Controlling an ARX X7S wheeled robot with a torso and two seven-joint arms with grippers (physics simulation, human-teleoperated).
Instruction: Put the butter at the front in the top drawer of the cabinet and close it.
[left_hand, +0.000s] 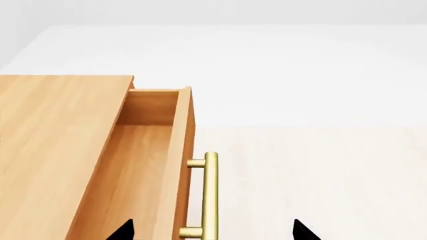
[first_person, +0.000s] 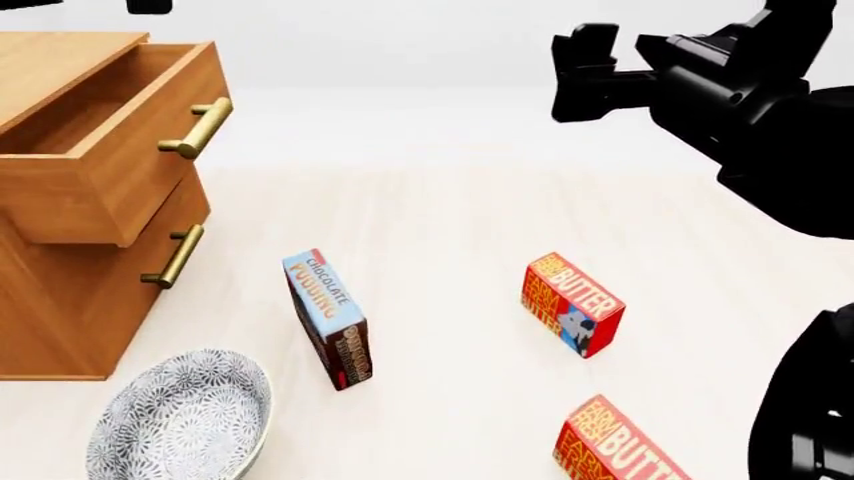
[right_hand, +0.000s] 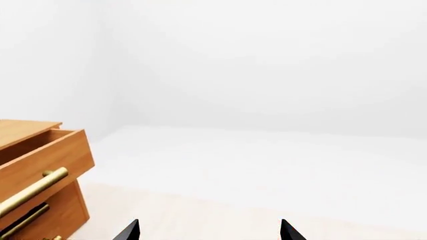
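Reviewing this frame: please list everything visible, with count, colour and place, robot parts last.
cabinet: one, light brown wood, far left of the head view.
top drawer: one, pulled open, looks empty, brass handle.
lower drawer: one visible below it, shut.
butter: two red-orange cartons, the second nearest the robot, cut by the frame edge.
chocolate pudding box: one, blue, centre floor.
bowl: one, blue-white patterned, in front of the cabinet.
left gripper: open, above the top drawer's handle.
right gripper: open, raised, holding nothing.
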